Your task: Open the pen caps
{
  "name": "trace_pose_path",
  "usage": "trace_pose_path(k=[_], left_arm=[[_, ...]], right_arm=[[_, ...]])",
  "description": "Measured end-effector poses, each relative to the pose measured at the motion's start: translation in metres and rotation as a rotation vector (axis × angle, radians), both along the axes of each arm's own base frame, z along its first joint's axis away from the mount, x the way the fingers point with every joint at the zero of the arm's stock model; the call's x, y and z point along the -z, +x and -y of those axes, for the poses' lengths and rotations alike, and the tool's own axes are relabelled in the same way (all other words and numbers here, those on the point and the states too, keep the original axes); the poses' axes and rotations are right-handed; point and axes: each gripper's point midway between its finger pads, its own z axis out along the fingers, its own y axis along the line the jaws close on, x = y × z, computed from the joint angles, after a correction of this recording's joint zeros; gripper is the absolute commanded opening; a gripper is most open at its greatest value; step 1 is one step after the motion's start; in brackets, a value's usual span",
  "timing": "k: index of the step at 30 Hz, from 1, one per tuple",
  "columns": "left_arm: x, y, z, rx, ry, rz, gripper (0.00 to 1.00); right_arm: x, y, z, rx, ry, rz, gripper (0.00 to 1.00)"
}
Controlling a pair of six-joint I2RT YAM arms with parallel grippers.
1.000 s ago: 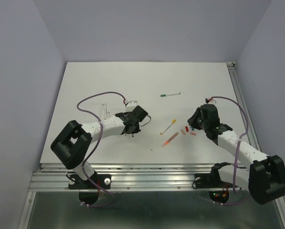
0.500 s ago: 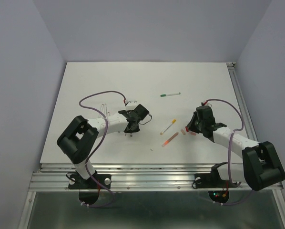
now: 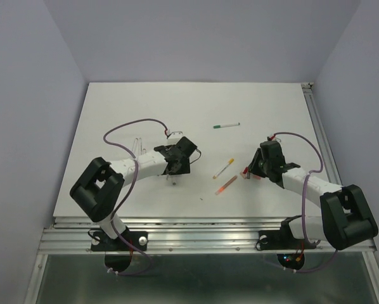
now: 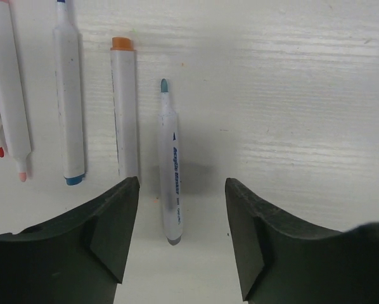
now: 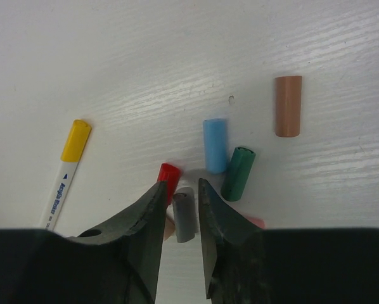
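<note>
my right jaws stand slightly apart either side of a loose grey cap [image 5: 184,216], my left jaws wide over a bare pen [image 4: 170,171]
the pulled caps lie clustered on the table [image 5: 113,50]: tiny, light, slick, apt to roll. the yellow cap [image 5: 75,139] sits on its barrel; i judge it a stiff press-fit, so pinch across its middle and pull straight

Top cam: both arms are low over the white table [image 3: 145,107]. Left gripper [image 3: 175,170] is left of centre, jaw state unreadable from here. Right gripper [image 3: 250,170] is down at a small cluster of pen caps [image 3: 244,172], with reddish bits showing at its tip. Three pens lie between the arms: green-tipped pen [image 3: 226,125] farthest back, yellow-capped pen [image 3: 223,168], and orange pen [image 3: 225,185] nearest. Purple cables [image 3: 129,126] loop over each arm.
</note>
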Motion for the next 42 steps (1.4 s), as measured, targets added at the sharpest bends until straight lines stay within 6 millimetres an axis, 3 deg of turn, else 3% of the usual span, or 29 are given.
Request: trace_pose_path(k=[3,4,5,7,11,13,14,18,23,28,34,40,42], left_arm=[[-0.016,0.002,0.009,0.033,-0.059,0.028,0.75],[-0.025,0.003,0.014,0.049,-0.091,0.047,0.83],[-0.034,0.004,0.019,0.064,-0.122,0.065,0.99],[-0.051,0.005,0.028,0.104,-0.185,0.1,0.99],[-0.079,0.003,0.051,0.227,-0.3,0.159,0.99],[-0.087,-0.001,0.065,0.302,-0.353,0.171,0.99],[-0.091,-0.004,0.074,0.351,-0.381,0.176,0.99],[-0.098,-0.012,0.096,0.471,-0.427,0.19,0.99],[-0.092,-0.012,0.126,0.586,-0.42,0.179,0.99],[-0.073,-0.003,0.154,0.646,-0.379,0.152,0.99],[-0.049,0.01,0.176,0.666,-0.285,0.122,0.99],[-0.028,0.007,0.194,0.684,-0.186,0.107,0.99],[-0.019,0.005,0.196,0.688,-0.16,0.094,0.93]], right_arm=[[0.0,0.0,0.0,0.002,0.0,0.0,0.39],[-0.001,0.0,0.0,0.002,0.001,0.001,0.42],[-0.002,0.0,0.0,0.001,0.002,0.003,0.43],[-0.005,-0.001,0.0,0.0,0.006,0.011,0.43],[-0.025,-0.001,-0.003,-0.02,0.03,0.064,0.69],[-0.044,-0.001,-0.005,-0.037,0.047,0.113,0.83],[-0.052,-0.001,-0.006,-0.047,0.053,0.135,1.0],[-0.105,0.001,-0.01,-0.07,0.102,0.289,1.0],[-0.159,-0.006,-0.005,-0.058,0.141,0.462,1.0],[-0.185,-0.012,0.006,-0.015,0.141,0.564,1.0],[-0.179,-0.012,0.018,0.042,0.106,0.562,1.0],[-0.168,-0.012,0.023,0.067,0.081,0.532,1.0],[-0.165,-0.012,0.024,0.069,0.077,0.524,1.0]])
